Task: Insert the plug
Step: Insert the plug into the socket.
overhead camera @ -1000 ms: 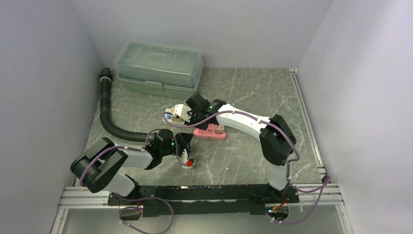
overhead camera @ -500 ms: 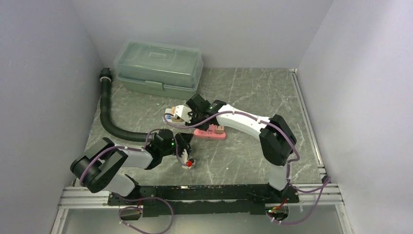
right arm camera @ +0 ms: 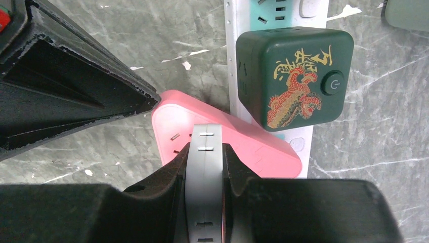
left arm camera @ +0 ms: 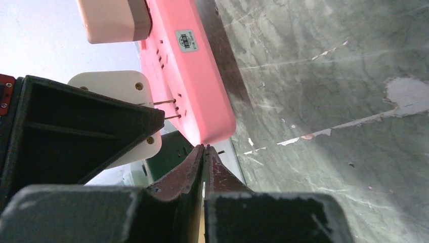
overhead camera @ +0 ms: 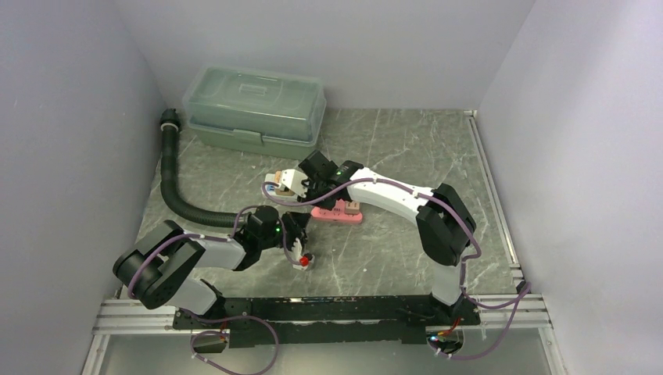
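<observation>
My right gripper [right arm camera: 204, 147] is shut on a grey-white plug [right arm camera: 204, 167] and holds it over the pink power strip [right arm camera: 222, 139]. In the left wrist view the plug [left arm camera: 119, 93] points its two metal prongs [left arm camera: 169, 109] at the strip's slotted face [left arm camera: 195, 71]. The tips reach the face, but I cannot tell whether they are in the slots. My left gripper [left arm camera: 205, 149] is shut and empty just short of the strip's end. In the top view the strip [overhead camera: 338, 213] lies mid-table, with the left gripper to its left and the right gripper over its back left part.
A beige-brown plug [left arm camera: 114, 17] sits in the pink strip. A white power strip [right arm camera: 275, 15] carries a dark green cube adapter [right arm camera: 296, 76]. A lidded green box [overhead camera: 254, 109] stands at the back left. A black corrugated hose [overhead camera: 176, 183] runs along the left.
My right gripper has shifted slightly down with the plug. The left arm has hardly moved.
</observation>
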Controlling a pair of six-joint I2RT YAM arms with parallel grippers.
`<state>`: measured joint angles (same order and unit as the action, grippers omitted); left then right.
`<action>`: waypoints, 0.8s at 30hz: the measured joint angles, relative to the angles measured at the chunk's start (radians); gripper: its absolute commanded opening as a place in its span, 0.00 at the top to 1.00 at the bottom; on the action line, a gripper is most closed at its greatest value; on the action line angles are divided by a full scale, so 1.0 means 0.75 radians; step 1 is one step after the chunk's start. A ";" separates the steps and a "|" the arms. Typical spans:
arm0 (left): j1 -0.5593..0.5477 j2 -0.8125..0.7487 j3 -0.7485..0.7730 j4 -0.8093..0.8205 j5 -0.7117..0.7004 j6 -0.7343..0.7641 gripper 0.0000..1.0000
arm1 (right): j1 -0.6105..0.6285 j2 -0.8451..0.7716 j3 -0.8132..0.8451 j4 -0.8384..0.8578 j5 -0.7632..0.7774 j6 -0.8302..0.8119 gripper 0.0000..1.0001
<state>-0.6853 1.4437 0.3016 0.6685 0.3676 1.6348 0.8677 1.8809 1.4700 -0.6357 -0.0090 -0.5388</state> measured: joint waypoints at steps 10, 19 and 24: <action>0.000 -0.001 0.013 -0.001 -0.001 -0.003 0.90 | 0.009 -0.006 -0.024 0.013 -0.001 0.006 1.00; 0.000 -0.040 0.007 -0.013 -0.052 -0.033 0.94 | 0.037 -0.006 -0.073 0.034 0.001 0.027 1.00; 0.000 -0.145 -0.048 -0.039 -0.104 -0.044 0.91 | 0.049 -0.018 -0.119 0.073 0.010 0.045 1.00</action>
<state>-0.6853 1.3346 0.2653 0.6395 0.2893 1.6016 0.9047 1.8675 1.3811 -0.5808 -0.0013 -0.5049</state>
